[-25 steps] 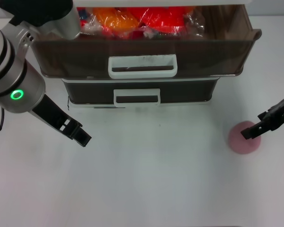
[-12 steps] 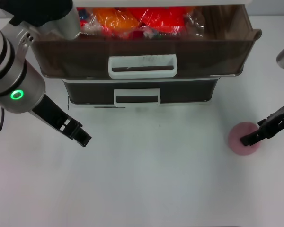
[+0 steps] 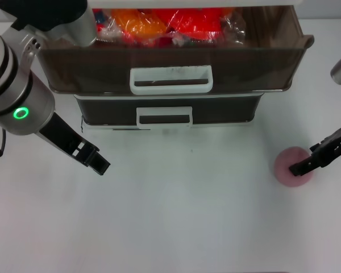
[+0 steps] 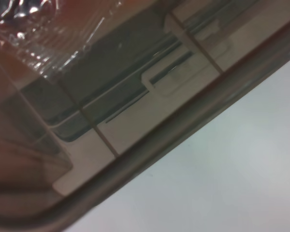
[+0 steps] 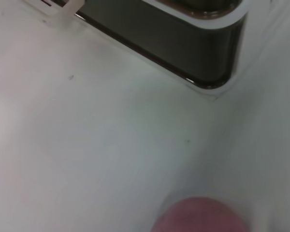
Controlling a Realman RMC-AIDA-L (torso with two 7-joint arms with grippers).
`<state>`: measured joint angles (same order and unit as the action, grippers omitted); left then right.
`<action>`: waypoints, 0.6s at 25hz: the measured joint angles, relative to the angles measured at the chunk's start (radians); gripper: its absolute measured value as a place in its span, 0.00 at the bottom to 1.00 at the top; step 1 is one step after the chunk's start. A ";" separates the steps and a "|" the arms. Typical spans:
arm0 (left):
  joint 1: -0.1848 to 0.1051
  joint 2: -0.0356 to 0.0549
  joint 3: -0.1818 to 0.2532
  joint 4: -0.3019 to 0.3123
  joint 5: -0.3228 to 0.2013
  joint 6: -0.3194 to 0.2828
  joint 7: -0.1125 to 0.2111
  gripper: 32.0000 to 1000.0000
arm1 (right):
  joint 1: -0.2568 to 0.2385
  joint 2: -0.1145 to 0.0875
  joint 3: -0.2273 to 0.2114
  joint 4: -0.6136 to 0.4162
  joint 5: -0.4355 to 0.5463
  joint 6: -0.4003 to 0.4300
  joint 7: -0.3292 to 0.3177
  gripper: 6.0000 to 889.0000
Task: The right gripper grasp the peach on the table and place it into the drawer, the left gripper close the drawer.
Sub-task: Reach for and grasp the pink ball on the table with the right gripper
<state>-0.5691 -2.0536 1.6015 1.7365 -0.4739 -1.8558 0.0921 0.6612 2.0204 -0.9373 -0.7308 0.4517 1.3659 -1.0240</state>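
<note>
Grasp step in hand, not done. Peach [image 3: 292, 166] sits on the table [image 3: 187, 216], front right, well apart from the drawers. Right gripper [image 3: 307, 162] is low over the peach's right half, one dark finger lying across its top; can't tell if its fingers are spread or pinching, only one side shows. Right wrist view catches the peach [image 5: 199, 216] at the frame edge with bare table around it.

Next move, by my read: get the fingers either side of the fruit, close, lift clear, carry back and left over the drawer wall. Round, matte fruit, may roll if nudged off-centre.

Left gripper [image 3: 99, 165] hangs over the table front left, away from everything, idle; can't tell whether its fingertips are parted. Green ring [image 3: 20, 114] glows on its arm.

Farther back: lower drawer [image 3: 167, 112], narrower, darker, short white handle, pushed in more. Above it the drawer [image 3: 261, 60], wide brown, pulled out, long white handle [image 3: 171, 79].

Obstacles: orange and red wrapped items [image 3: 159, 25] fill the drawer's back left and middle; right end looks freer for the drop. Front wall must be cleared on the way in.
</note>
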 joint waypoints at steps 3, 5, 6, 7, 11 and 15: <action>0.000 0.0005 0.000 -0.001 0.000 0.001 0.000 0.79 | 0.000 0.000 0.000 0.000 0.000 0.003 -0.004 0.94; 0.000 0.0007 0.000 0.000 0.000 0.001 0.000 0.79 | 0.000 0.000 0.000 0.001 0.000 0.003 -0.005 0.94; 0.000 0.0008 0.000 0.000 0.000 0.001 0.000 0.79 | 0.000 0.000 0.000 0.001 0.001 0.003 -0.006 0.94; 0.000 0.0009 0.000 0.000 0.000 0.001 0.000 0.79 | 0.000 0.000 0.000 0.001 0.002 0.003 -0.008 0.94; 0.000 0.0012 0.000 0.000 0.000 0.001 0.000 0.79 | 0.000 0.002 0.000 0.002 0.002 -0.001 -0.010 0.93; 0.000 0.0012 0.000 0.001 0.000 0.001 0.000 0.79 | 0.003 0.004 0.000 0.014 0.001 -0.004 -0.010 0.93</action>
<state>-0.5691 -2.0524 1.6015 1.7373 -0.4739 -1.8545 0.0920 0.6639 2.0245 -0.9373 -0.7169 0.4522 1.3621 -1.0338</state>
